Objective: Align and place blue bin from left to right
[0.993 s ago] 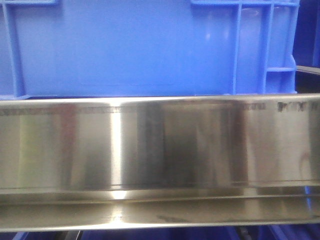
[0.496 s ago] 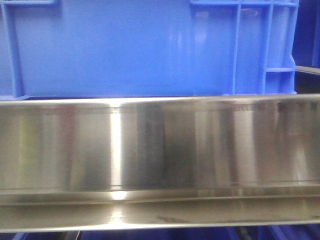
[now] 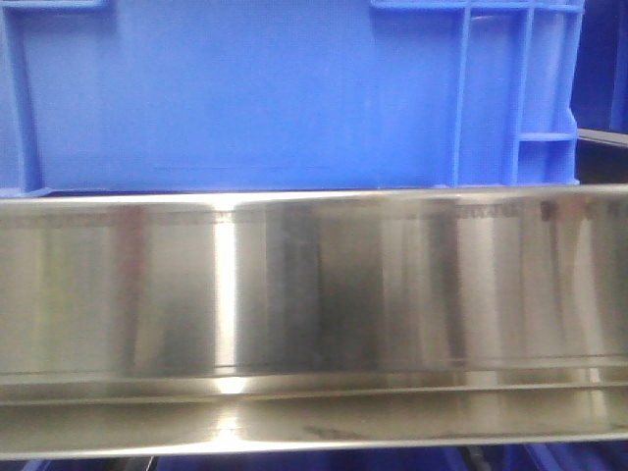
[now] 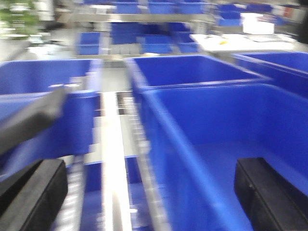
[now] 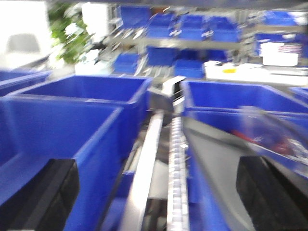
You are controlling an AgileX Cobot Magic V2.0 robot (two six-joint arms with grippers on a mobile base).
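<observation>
The blue bin fills the top of the front view, its ribbed right corner near the frame's right side. In the blurred left wrist view, a blue bin lies to the right. My left gripper is open astride its left wall, with one black finger outside over the rail and the other inside. In the right wrist view, a blue bin lies to the left. My right gripper is open astride its right wall, with its left finger inside the bin. Neither gripper holds anything.
A polished steel rail spans the front view below the bin. More blue bins stand alongside, split by a metal rail with a toothed strip. Shelves of blue bins line the back. A dark bar crosses at left.
In the front view the blue bin has shifted slightly to the left. The steel rail has stayed put.
</observation>
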